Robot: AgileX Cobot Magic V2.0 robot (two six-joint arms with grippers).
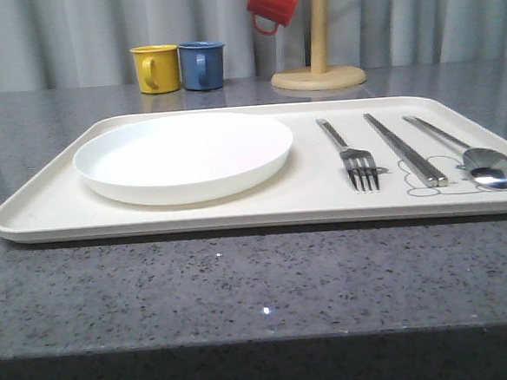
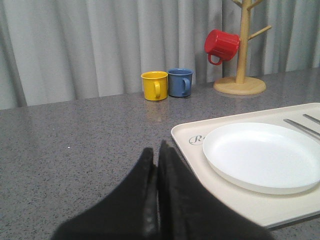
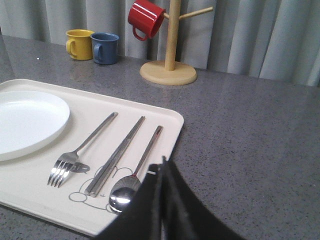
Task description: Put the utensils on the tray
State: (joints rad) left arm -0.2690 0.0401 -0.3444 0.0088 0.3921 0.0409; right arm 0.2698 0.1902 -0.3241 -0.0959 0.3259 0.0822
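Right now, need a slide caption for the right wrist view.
Shut right gripper above tray holding plate, fork, chopsticks, spoon.

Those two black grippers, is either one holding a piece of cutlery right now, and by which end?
Neither. The left gripper and right gripper are both closed on nothing; the fork, chopsticks and spoon lie free on the tray.

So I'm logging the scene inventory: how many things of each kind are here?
Plate: 1
Fork: 1
Chopsticks, pair: 1
Spoon: 1
Tray: 1
Mugs: 3, yellow, blue, red
Mug tree: 1
Total: 9
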